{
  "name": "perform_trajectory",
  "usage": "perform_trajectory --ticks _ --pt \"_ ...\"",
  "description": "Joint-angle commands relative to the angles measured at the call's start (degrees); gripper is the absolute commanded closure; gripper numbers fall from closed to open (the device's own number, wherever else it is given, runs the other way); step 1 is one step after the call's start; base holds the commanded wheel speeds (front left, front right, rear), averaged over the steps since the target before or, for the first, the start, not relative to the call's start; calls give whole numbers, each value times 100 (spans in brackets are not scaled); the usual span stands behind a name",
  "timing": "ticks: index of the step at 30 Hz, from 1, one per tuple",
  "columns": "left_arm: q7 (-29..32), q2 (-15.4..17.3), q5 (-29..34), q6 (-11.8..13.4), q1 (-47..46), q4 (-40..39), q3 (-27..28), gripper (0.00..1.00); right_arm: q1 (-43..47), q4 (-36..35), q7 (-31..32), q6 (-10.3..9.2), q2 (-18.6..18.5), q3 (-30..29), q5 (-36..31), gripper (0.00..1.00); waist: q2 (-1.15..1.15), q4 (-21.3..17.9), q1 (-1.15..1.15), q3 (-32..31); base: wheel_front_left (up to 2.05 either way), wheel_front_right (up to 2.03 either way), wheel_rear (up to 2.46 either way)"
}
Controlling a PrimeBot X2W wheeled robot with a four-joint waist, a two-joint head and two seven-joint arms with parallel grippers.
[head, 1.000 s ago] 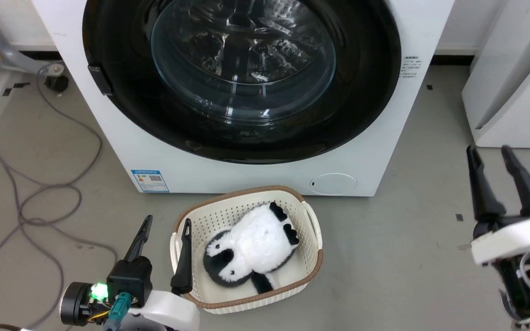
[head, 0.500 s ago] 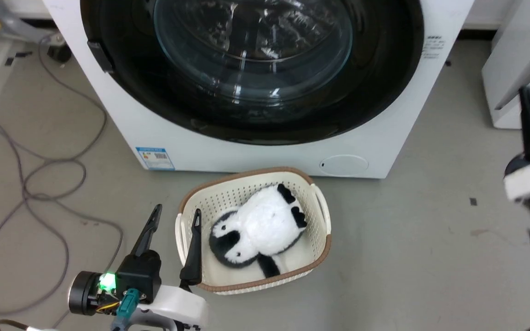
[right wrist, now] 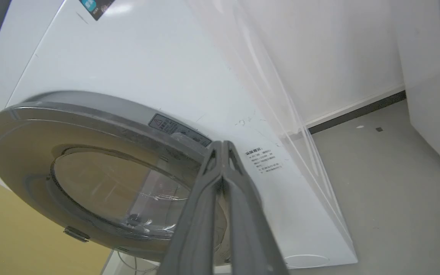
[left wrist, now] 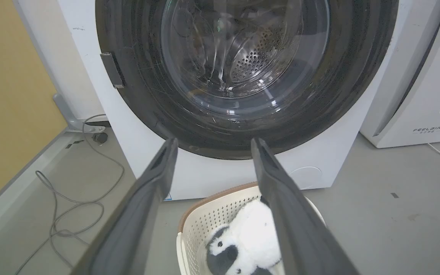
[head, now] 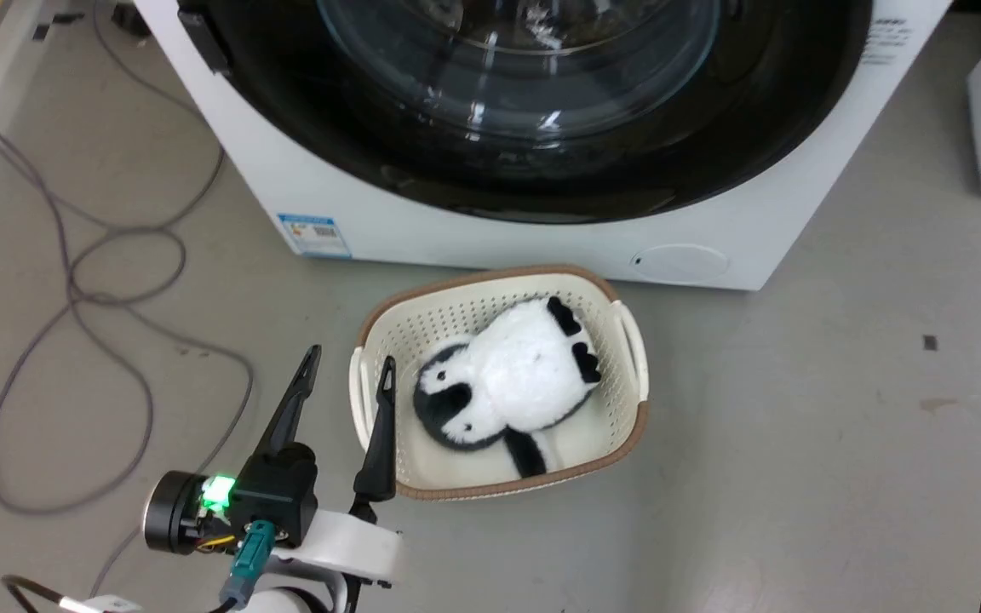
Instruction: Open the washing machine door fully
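Basket (head: 427,327) w/ plush penguin (head: 521,375) inside — in front of washing machine (head: 473,243).

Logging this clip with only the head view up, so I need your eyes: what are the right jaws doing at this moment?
Observer: In the right wrist view, the right gripper has its jaws pressed together with nothing between them.
Reviewer: What is it pointing at?
Observer: Its tips show against the rim of the door, on the side away from the handle. I can't tell whether they touch it.
Reviewer: Has the door come open at all?
Observer: No. The left wrist view shows it lying flat against the washer, with no gap at the handle side.
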Motion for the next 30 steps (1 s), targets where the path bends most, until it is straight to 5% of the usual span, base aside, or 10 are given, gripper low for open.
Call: perform_trajectory --ticks 1,30 --pt "-71 22 -24 45 -109 -34 -28 0 -286 163 175 -2 -62 -22 151 100 0 77 -1 104 0 0 0" --pt "-407 -15 -197 232 -424 -99 -531 0 -2998 2783 2957 -3 -659 -958 1143 100 0 852 -1 887 0 0 0"
